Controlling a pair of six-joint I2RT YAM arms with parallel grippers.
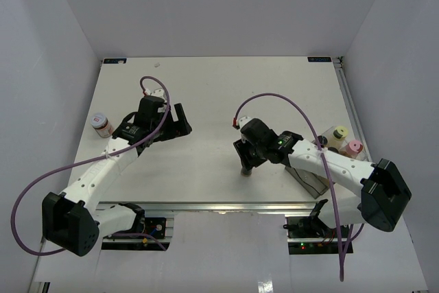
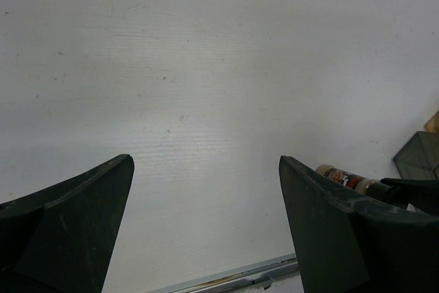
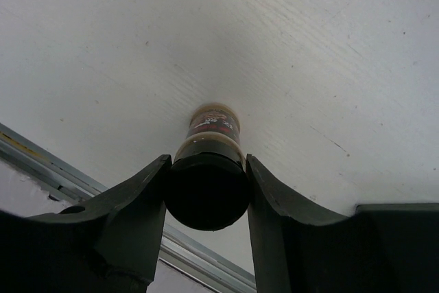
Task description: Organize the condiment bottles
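Right gripper [image 3: 207,168] clamps black cap [image 3: 206,200] of dark brown cylindrical spice jar [image 3: 214,125], upright at 5 o'clock on white table [image 3: 309,46]; left gripper [image 2: 206,162] gapes empty; cap-only pinch risks slip or swing on lift.

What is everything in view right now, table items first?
dark spice jar: one, brown with black cap, front middle of table, in the right gripper.
left white-lidded jar: one, whitish lid, table's left edge.
right pink-lidded jar: one, pink lid, far right.
pale-yellow-lidded jar: one, beside the right pink one.
grey tray: one, grey, front right, partly hidden.
table: one, white.
left gripper: one, black, open, empty.
right gripper: one, black, shut on the dark spice jar.
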